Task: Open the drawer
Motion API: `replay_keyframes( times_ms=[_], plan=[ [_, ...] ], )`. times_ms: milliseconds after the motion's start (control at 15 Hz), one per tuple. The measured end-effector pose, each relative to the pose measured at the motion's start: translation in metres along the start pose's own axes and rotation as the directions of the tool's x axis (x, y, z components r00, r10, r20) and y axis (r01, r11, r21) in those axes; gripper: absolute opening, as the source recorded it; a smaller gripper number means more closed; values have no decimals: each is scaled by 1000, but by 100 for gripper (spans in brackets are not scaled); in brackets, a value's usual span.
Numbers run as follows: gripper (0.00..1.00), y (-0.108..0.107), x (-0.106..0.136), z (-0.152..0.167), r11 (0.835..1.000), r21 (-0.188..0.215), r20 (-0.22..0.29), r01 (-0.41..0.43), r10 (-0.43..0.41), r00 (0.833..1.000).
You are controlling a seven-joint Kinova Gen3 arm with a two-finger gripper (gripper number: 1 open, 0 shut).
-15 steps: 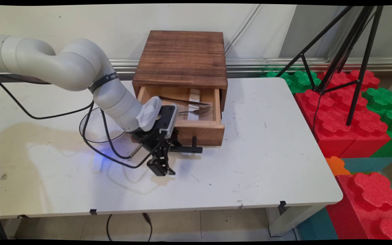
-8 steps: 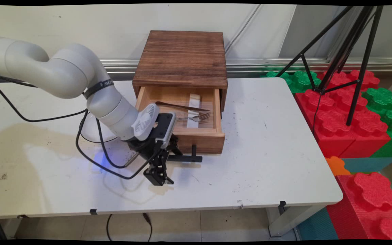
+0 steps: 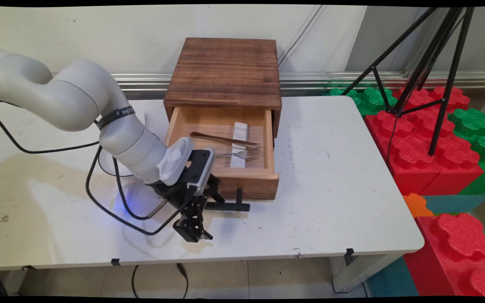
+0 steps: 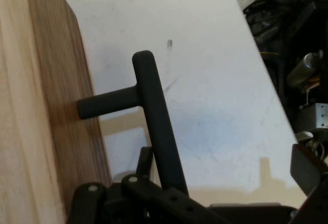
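Note:
A dark wooden cabinet (image 3: 225, 71) stands at the back of the white table (image 3: 331, 189), its single light-wood drawer (image 3: 246, 185) pulled well out. Inside the drawer lie a metal fork (image 3: 242, 154), a brown utensil (image 3: 221, 139) and a white strip (image 3: 239, 139). My gripper (image 3: 209, 206) is open around the left end of the drawer's black bar handle (image 3: 232, 206), just above the tabletop. In the hand view the handle (image 4: 154, 121) runs up out of my gripper (image 4: 169, 193), and its post meets the drawer front (image 4: 66, 106) on the left.
Black cables (image 3: 112, 198) loop from the arm down to the table on the left. A black tripod (image 3: 419, 63) stands on red and green foam blocks (image 3: 427, 143) off the table's right side. The table's near edge lies just below the gripper.
The gripper has moved toward the table's near edge with the handle in it, and the drawer has slid further out of the cabinet, showing more of its inside.

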Motion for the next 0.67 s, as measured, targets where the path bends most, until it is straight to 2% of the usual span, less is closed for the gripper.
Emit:
replay_keyframes(
  times_ms=[667],
  plan=[
    [100,25,6,-3,1000,-14,-21,-20,20,1000]
  ],
)
